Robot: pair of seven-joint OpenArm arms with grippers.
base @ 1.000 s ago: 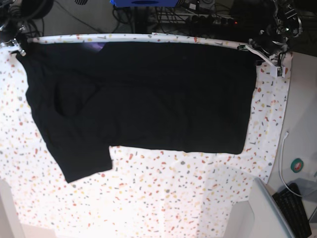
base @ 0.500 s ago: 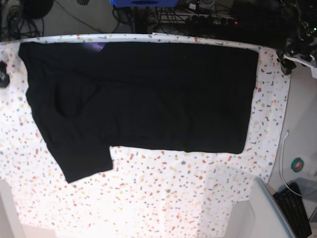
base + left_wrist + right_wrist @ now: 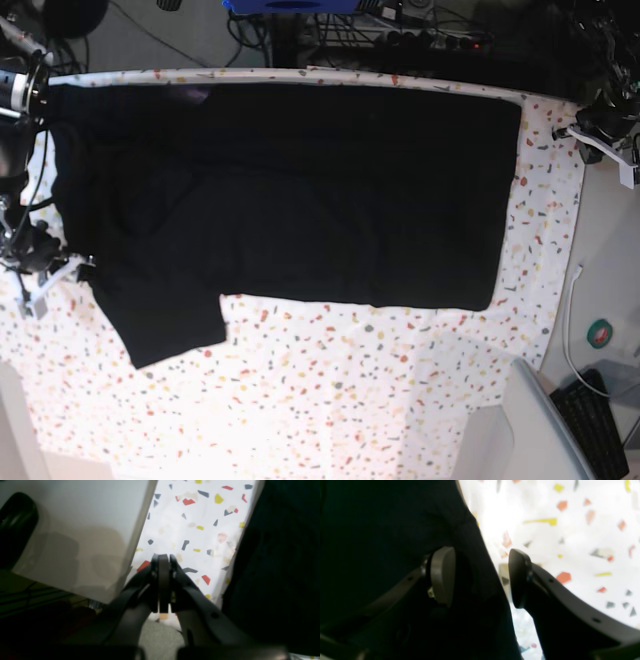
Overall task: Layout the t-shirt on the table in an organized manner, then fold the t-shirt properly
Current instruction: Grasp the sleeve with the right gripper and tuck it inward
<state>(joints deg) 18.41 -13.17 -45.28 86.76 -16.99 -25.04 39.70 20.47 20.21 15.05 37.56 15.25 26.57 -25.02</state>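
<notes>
The black t-shirt [image 3: 300, 200] lies spread flat on the speckled table [image 3: 350, 400], with one short sleeve [image 3: 165, 330] pointing toward the near left. My right gripper [image 3: 50, 282] is down at the shirt's left edge. In the right wrist view that gripper [image 3: 480, 576] is open, one finger [image 3: 442, 575] over the t-shirt [image 3: 382, 517] and the other over the table [image 3: 570, 542], the fabric edge between them. My left gripper [image 3: 600, 140] is off the far right corner. Its jaws [image 3: 163, 557] are shut on nothing above the table [image 3: 200, 530], beside the t-shirt [image 3: 280, 567].
A white cable [image 3: 570, 320], a round green object [image 3: 600, 333] and a black keyboard [image 3: 595, 420] lie right of the table. A grey slab [image 3: 540, 420] sits at the near right corner. Cables and a blue object [image 3: 290, 5] crowd the far side.
Both grippers let go of the shirt's far corners. The right arm came down along the left edge to the sleeve. The left arm pulled off to the right and shut.
</notes>
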